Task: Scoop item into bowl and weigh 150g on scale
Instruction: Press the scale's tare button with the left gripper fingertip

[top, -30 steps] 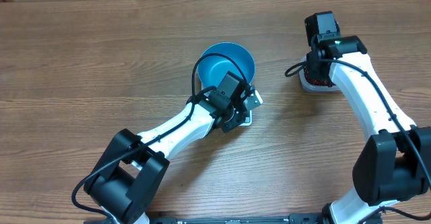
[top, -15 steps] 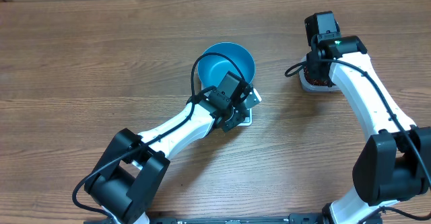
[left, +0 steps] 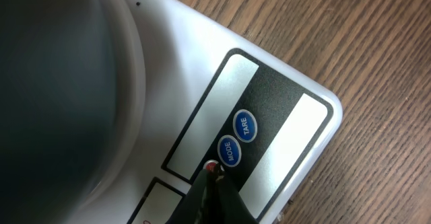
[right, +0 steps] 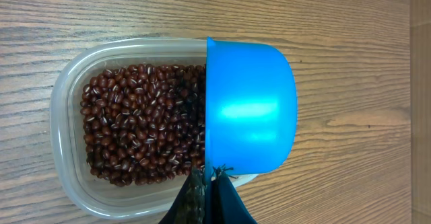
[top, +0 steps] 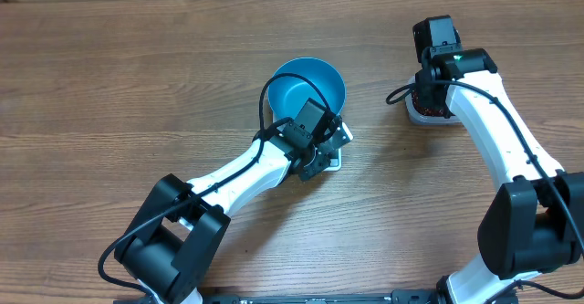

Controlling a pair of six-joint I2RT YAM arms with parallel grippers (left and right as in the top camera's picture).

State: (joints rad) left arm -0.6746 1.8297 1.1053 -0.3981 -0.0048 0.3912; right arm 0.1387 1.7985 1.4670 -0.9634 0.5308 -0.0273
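Note:
The blue bowl (top: pixel 306 87) stands on the white scale (left: pixel 283 83); in the left wrist view it is a dark blur (left: pixel 60 96) at the left. My left gripper (left: pixel 215 173) is shut and empty. Its tip rests on the scale's small red button (left: pixel 210 165), next to the MODE button (left: pixel 229 151) and the TARE button (left: pixel 245 125). My right gripper (right: pixel 210 178) is shut on the handle of a blue scoop (right: pixel 250 106). The scoop is turned on its side over the right end of a clear tub (right: pixel 64 109), and the red-brown beans (right: pixel 138 126) lie in that tub.
In the overhead view the left arm (top: pixel 246 172) covers most of the scale, and the right arm (top: pixel 484 131) reaches over the tub (top: pixel 422 114) at the right. Bare wooden table (top: pixel 119 85) surrounds everything.

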